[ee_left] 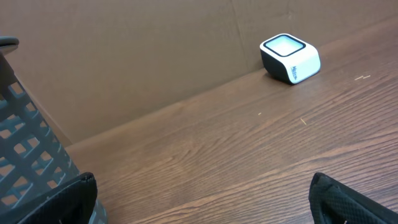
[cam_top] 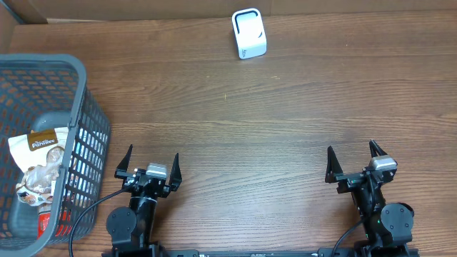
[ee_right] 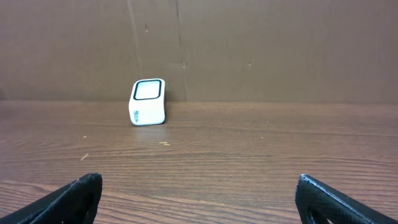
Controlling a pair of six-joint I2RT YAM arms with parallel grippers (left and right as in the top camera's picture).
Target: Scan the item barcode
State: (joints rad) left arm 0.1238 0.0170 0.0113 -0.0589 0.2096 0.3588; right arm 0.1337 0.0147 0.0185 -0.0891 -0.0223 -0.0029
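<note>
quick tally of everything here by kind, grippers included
barcode scanner: 1
basket: 1
snack bag: 1
red item, partly hidden under the bag: 1
grippers: 2, left gripper and right gripper, both open
total: 6

table (cam_top: 285,107): dark brown wood-grain top, smooth, with a low soft sheen; fine streaks run along the grain.
scanner (cam_top: 249,34): white plastic shell, smooth and faintly glossy; a black rim frames a pale, shiny window.
basket (cam_top: 93,121): grey plastic lattice, matt, with a thicker smooth moulded rim.
snack bag (cam_top: 39,168): printed film that looks like plastic, glossy and creased.
cardboard wall (ee_right: 280,50): brown cardboard, matt, marked by fold lines and small scuffs.
left gripper (cam_top: 152,154): matt black plastic fingers, with a pale grey block at their base.
right gripper (cam_top: 351,148): the same matt black plastic with a pale grey block.
cable (cam_top: 89,207): black, with a smooth sheath.
</note>
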